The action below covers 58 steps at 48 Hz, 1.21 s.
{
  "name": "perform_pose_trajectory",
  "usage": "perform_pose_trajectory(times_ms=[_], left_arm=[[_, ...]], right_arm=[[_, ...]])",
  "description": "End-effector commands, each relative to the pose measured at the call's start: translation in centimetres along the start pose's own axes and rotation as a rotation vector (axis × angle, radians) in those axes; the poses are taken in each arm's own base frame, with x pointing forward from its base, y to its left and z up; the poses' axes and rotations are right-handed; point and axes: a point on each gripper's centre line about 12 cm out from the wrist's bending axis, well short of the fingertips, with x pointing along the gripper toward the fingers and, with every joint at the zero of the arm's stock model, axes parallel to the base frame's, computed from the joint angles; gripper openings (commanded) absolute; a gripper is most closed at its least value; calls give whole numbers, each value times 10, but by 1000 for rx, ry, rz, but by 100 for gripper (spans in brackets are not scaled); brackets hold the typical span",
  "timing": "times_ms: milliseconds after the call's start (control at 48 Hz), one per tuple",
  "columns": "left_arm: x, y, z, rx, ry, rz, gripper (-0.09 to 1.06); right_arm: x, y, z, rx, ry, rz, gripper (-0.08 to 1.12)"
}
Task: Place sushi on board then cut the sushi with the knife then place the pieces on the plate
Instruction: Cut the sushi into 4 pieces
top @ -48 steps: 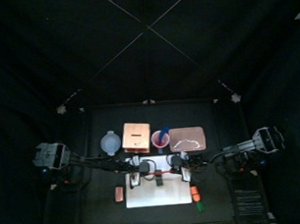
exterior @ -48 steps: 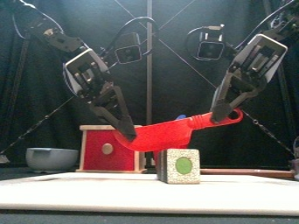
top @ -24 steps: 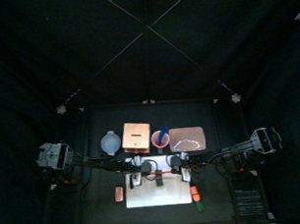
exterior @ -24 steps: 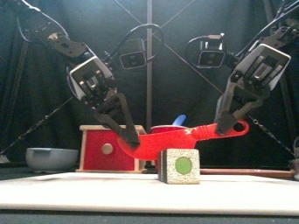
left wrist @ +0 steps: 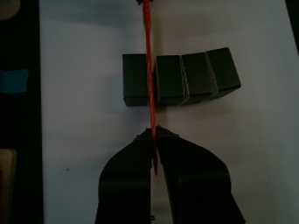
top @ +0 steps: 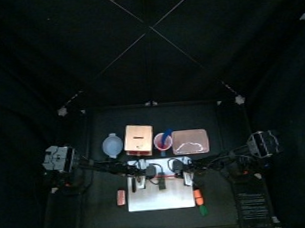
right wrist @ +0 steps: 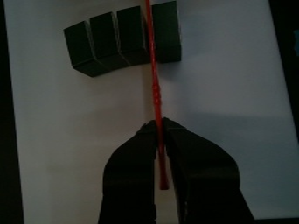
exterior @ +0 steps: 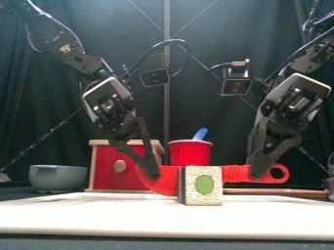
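A toy sushi roll [exterior: 200,186] of four dark green blocks lies on the white cutting board [exterior: 78,217] near the table's front, one pale end with a green centre facing forward. Both arms come down over it. The left gripper [left wrist: 156,133] and the right gripper [right wrist: 160,125] each have their jaws clamped on the red knife [exterior: 241,173], one at each end. The handle loop shows on the right gripper's side. The blade lies almost level across the roll, lower than the roll's top. In the wrist views it crosses at or close to the seam next to one end block. Behind the board stands a row well clear of the roll: a blue-grey bowl [exterior: 55,176], a pale wooden box [exterior: 117,166] with a red drawer front, a red cup [exterior: 190,154] holding a blue knife [exterior: 201,134], and a flat pink tray [top: 189,142]. A small red toy [top: 121,197] lies left of the board, and two more small toys [top: 199,196] lie at its right edge, too small to name. The board is bare around the roll, with open white surface in front of it.
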Motion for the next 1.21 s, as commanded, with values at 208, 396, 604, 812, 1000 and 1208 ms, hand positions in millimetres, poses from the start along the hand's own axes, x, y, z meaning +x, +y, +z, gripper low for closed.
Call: perform_pose_trajectory(times_ms=[208,396,604,812,1000,1208], left_arm=[[-4,14,10,5,-27,25,46],[-4,23,11,8,-28,42,46],[-6,28,12,9,-33,52,46],[-20,26,18,25,-38,49,46],[-41,21,27,46,-51,44,46],[-50,-3,28,84,-67,0,46]], right_arm=[[-6,-21,12,41,-42,-41,44],[-9,-28,17,34,-56,-55,44],[-13,-28,20,40,-65,-53,44],[-30,-21,32,27,-82,-31,44],[-52,-15,43,29,-112,-5,44],[-64,1,47,30,-146,43,44]])
